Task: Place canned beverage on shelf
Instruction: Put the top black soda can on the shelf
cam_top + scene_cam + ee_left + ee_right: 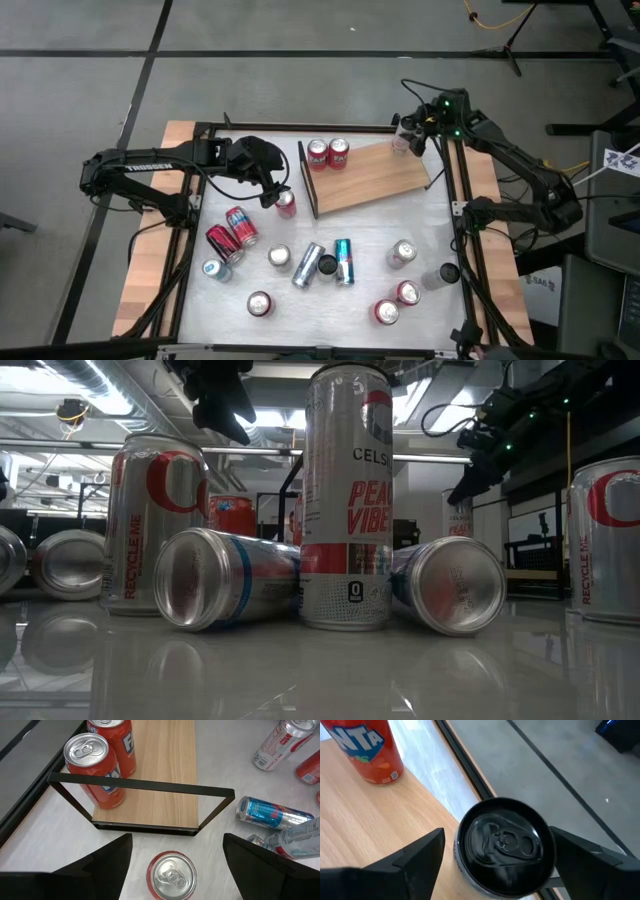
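While the low view hides most of the shelf (372,178) behind nearer cans, from above it lies at twelve o'clock on the surface (380,285), carrying two orange cans (327,154) by its dark rail. Right fingers (495,852) stand wide, a black-topped can (502,845) between them at the shelf's far corner. Left fingers (175,855) stand apart well above a red can (172,876) just outside the rail.
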Robot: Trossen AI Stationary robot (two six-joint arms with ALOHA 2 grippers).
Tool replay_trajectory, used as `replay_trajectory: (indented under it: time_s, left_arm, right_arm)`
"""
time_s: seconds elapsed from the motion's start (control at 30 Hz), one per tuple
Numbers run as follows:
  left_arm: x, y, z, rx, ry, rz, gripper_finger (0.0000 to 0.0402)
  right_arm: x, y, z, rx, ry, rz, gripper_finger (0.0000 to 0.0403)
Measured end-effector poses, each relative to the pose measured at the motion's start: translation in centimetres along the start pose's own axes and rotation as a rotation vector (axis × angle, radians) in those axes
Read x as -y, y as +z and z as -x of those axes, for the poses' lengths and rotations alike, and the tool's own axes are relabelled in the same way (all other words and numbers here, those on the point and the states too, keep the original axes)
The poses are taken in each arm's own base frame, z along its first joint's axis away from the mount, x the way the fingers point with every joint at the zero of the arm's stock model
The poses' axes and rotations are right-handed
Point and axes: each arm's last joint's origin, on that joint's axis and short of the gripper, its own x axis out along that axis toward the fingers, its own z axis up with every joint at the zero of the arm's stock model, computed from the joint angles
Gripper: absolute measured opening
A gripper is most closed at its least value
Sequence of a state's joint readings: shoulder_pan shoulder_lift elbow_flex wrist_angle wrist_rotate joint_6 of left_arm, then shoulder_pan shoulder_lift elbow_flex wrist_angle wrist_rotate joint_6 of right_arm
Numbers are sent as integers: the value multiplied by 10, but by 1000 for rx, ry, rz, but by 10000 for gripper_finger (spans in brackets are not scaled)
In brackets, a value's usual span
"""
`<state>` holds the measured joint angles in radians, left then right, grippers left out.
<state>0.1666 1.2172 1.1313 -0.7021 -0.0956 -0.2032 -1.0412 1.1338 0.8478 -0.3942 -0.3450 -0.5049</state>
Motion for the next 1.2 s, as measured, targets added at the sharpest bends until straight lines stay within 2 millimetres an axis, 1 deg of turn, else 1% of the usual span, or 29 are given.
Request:
replay_trajectory:
  time_s: [0.33, 0.5, 0.9, 1.07, 1.2]
  left_arm:
    - [0, 0, 0, 0, 0, 0, 302]
    - [0, 0, 0, 0, 0, 0, 302]
    - [0, 0, 0, 0, 0, 0, 302]
    - [0, 0, 0, 0, 0, 0, 302]
    - [0, 0, 0, 0, 0, 1, 302]
  right_arm:
    - [-5, 10, 24, 96, -48, 31, 337]
    - [-5, 15, 33, 150, -77, 52, 337]
    - [-7, 12, 33, 110, -74, 36, 337]
    - [-6, 11, 33, 87, -115, -71, 337]
    - [-6, 9, 33, 73, -112, -128, 337]
